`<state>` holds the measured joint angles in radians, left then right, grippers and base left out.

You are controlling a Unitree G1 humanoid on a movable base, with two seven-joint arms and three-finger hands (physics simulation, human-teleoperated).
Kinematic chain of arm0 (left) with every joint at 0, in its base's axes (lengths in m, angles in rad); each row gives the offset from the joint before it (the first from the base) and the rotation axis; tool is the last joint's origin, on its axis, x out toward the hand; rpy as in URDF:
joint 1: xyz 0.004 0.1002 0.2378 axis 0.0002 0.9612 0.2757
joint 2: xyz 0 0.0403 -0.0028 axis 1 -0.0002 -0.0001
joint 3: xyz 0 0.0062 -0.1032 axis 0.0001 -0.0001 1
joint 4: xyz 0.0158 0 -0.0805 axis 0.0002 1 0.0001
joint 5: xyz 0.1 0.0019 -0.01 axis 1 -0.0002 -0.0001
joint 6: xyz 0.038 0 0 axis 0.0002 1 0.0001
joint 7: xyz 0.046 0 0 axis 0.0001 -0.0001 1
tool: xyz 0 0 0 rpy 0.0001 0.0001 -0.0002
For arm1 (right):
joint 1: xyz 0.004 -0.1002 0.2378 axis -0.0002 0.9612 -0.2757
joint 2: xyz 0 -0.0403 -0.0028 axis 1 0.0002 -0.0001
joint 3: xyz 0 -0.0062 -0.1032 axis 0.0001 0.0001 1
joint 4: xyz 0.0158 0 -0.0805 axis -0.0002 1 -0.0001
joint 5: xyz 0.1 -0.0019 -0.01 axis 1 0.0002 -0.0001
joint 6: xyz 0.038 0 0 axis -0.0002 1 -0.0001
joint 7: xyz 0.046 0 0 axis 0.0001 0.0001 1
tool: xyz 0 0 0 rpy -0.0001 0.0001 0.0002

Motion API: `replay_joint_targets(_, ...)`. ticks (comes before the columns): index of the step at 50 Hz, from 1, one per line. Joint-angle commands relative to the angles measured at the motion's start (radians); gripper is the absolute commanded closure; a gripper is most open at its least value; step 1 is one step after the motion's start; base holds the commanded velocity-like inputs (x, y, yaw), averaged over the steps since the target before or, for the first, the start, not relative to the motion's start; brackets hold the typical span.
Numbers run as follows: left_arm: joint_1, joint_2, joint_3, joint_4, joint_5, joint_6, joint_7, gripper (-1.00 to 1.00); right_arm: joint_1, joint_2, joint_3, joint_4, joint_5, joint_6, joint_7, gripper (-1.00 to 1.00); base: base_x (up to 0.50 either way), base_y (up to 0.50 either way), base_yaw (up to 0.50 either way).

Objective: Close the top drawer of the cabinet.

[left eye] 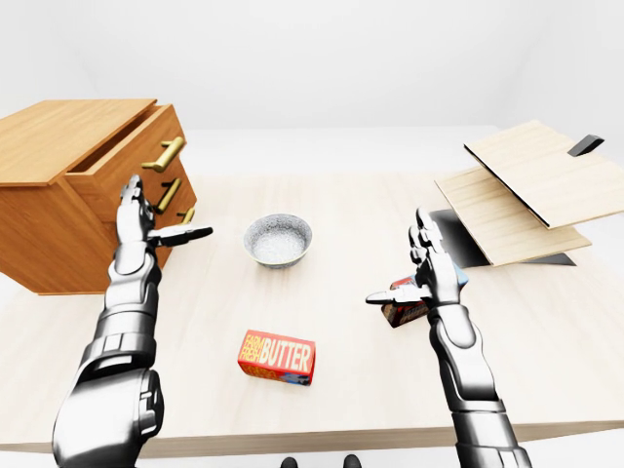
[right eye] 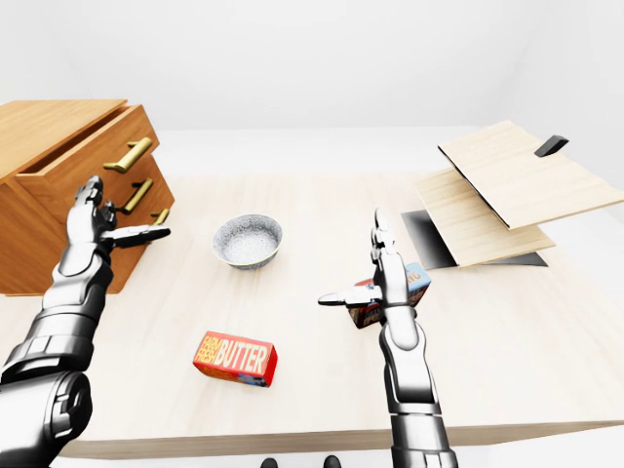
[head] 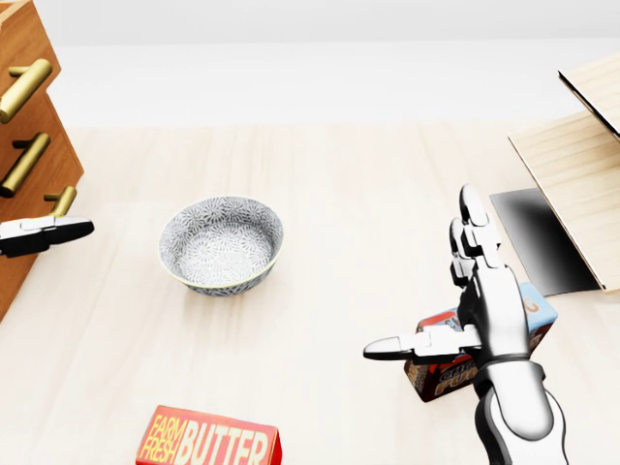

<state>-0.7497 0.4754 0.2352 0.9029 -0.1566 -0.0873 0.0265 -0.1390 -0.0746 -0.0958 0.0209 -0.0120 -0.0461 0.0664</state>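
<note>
Stands at the far left of the table: a wooden cabinet, with its top drawer pulled out past the two below, brass handle jutting toward the table's middle. Raised just in front of the drawer fronts, close to the lower handles and a little beneath the top one: the left hand, fingers spread, thumb stuck out sideways, palm toward the cabinet, gripping nothing. Looks like a readying posture for a flat push on the drawer face rather than a grasp, since closing needs only pressure along the slide. Whether touching the wood or just short of it cannot be told. Held upright over the near right of the table, well apart from the cabinet: the right hand, fingers extended and thumb out, likewise empty, probably parked clear of the work. Just behind it, a small printed carton, untouched. Near the middle, a patterned bowl; nearer, a red butter box; at the far right, tilted wooden boards over a dark panel. Nothing between left hand and drawer; bowl to the right of the push line, so little obstruction. Main risk by judgement: pressing too low, on the second drawer instead of the top one.
</note>
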Motion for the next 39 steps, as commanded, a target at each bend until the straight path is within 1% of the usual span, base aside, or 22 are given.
replay_joint_targets(1, -0.020, 0.103, 0.043, 0.135, -0.013, 0.000, 0.031, -1.00, -0.012, -0.006, -0.009, 0.043, 0.004, -0.018, -0.006, -1.00, 0.00, 0.00, 0.00)
replay_joint_targets(3, -0.023, 0.110, 0.044, 0.140, -0.015, 0.000, 0.032, -1.00, -0.011, -0.006, -0.009, 0.046, 0.004, -0.022, -0.008, -1.00, 0.00, 0.00, 0.00)
replay_joint_targets(7, -0.051, 0.152, 0.055, 0.190, -0.016, 0.000, 0.054, -1.00, -0.003, -0.007, -0.009, 0.049, 0.005, -0.032, -0.006, -1.00, 0.00, 0.00, 0.00)
replay_joint_targets(10, -0.066, 0.177, 0.059, 0.225, -0.021, 0.000, 0.061, -1.00, 0.001, -0.009, -0.013, 0.038, 0.008, -0.024, -0.006, -1.00, 0.00, 0.00, 0.00)
replay_joint_targets(13, -0.071, 0.202, 0.063, 0.247, -0.022, 0.000, 0.071, -1.00, 0.006, -0.010, -0.016, 0.033, 0.008, -0.025, -0.007, -1.00, 0.00, 0.00, 0.00)
replay_joint_targets(14, -0.072, 0.221, 0.071, 0.253, -0.026, 0.000, 0.075, -1.00, 0.008, -0.011, -0.018, 0.030, 0.009, -0.024, -0.007, -1.00, 0.00, 0.00, 0.00)
replay_joint_targets(19, -0.072, 0.270, 0.094, 0.262, -0.067, 0.000, 0.075, -1.00, 0.010, -0.010, -0.018, 0.028, 0.009, -0.026, -0.008, -1.00, 0.00, 0.00, 0.00)
replay_joint_targets(20, -0.068, 0.288, 0.101, 0.266, -0.076, 0.000, 0.073, -1.00, 0.011, -0.009, -0.018, 0.023, 0.010, -0.022, -0.009, -1.00, 0.00, 0.00, 0.00)
replay_joint_targets(22, -0.065, 0.303, 0.104, 0.271, -0.085, 0.000, 0.073, -1.00, 0.020, -0.008, -0.017, 0.010, 0.009, -0.019, -0.008, -1.00, 0.00, 0.00, 0.00)
replay_joint_targets(25, -0.063, 0.316, 0.101, 0.286, -0.083, 0.000, 0.093, -1.00, 0.034, -0.005, -0.015, -0.008, 0.008, -0.016, -0.006, -1.00, 0.00, 0.00, 0.00)
replay_joint_targets(27, -0.063, 0.323, 0.104, 0.294, -0.089, 0.000, 0.090, -1.00, 0.043, -0.004, -0.015, -0.014, 0.007, -0.020, -0.003, -1.00, 0.00, 0.00, 0.00)
replay_joint_targets(30, -0.062, 0.332, 0.107, 0.301, -0.095, 0.000, 0.094, -1.00, 0.051, -0.003, -0.016, -0.032, 0.007, -0.011, -0.001, -1.00, 0.00, 0.00, 0.00)
replay_joint_targets(33, -0.061, 0.337, 0.108, 0.302, -0.099, 0.000, 0.096, -1.00, 0.055, -0.002, -0.018, -0.031, 0.006, -0.016, 0.000, -1.00, 0.00, 0.00, 0.00)
replay_joint_targets(34, -0.061, 0.337, 0.108, 0.302, -0.100, 0.000, 0.096, -1.00, 0.056, -0.002, -0.019, -0.029, 0.006, -0.019, 0.001, -1.00, 0.00, 0.00, 0.01)
replay_joint_targets(37, -0.058, 0.334, 0.106, 0.292, -0.102, 0.000, 0.096, -1.00, 0.062, -0.003, -0.021, -0.041, 0.008, -0.014, 0.004, -1.00, 0.00, 0.00, 0.00)
replay_joint_targets(39, -0.055, 0.322, 0.099, 0.280, -0.099, 0.000, 0.091, -1.00, 0.061, -0.002, -0.022, -0.032, 0.009, -0.021, 0.007, -1.00, 0.00, 0.00, 0.00)
